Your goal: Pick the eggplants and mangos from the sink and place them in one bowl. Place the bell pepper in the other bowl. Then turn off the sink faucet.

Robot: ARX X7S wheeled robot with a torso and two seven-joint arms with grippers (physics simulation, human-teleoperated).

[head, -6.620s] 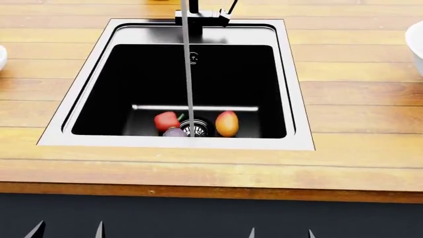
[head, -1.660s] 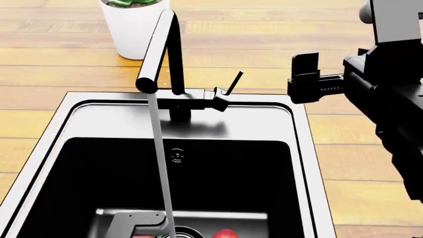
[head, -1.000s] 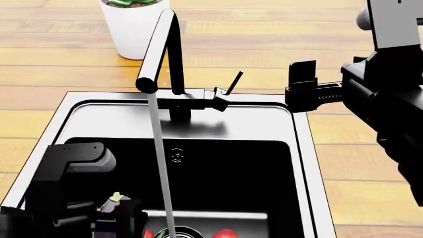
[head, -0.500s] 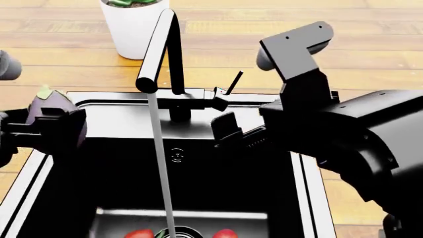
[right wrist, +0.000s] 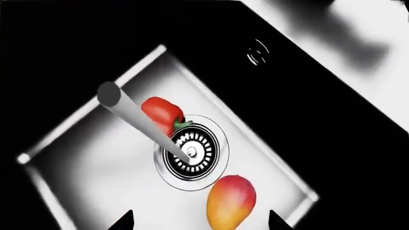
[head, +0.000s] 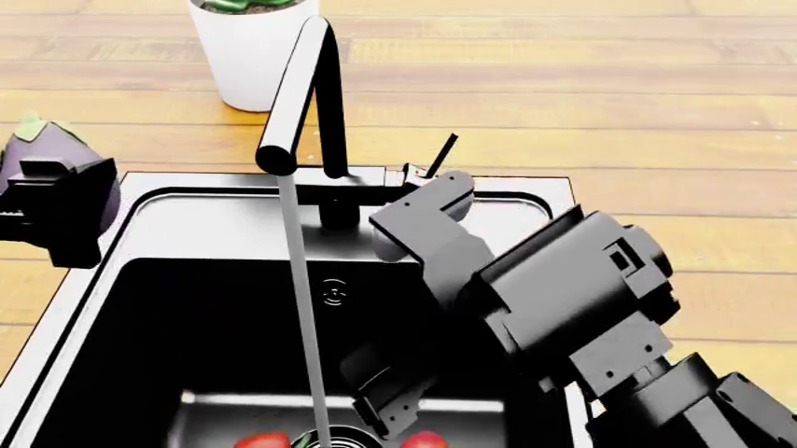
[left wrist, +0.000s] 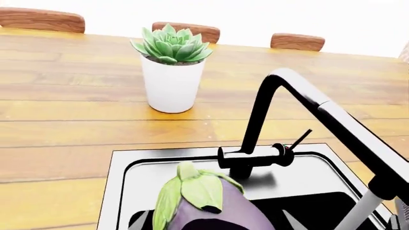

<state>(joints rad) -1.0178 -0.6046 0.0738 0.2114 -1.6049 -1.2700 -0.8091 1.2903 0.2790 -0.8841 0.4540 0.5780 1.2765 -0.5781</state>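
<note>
My left gripper (head: 52,201) is shut on the purple eggplant (head: 40,147), holding it over the sink's left rim (head: 187,201); the left wrist view shows its green cap (left wrist: 199,189) up close. My right gripper (right wrist: 199,223) hangs open inside the basin, its fingertips still well above the orange-red mango (right wrist: 231,201) without touching it. The red bell pepper (right wrist: 160,114) lies beside the round drain (right wrist: 190,151). Water (head: 302,327) runs from the black faucet (head: 312,103), whose thin lever (head: 439,154) tilts up. No bowl is in view.
A white pot with a green succulent (head: 256,47) stands on the wooden counter behind the faucet. The right arm's bulky links (head: 573,299) cross the sink's right side. Chair backs (left wrist: 185,29) show beyond the counter's far edge.
The left gripper has carried the eggplant further left, past the sink rim. The right arm has swung down into the basin, bringing its gripper above the mango.
</note>
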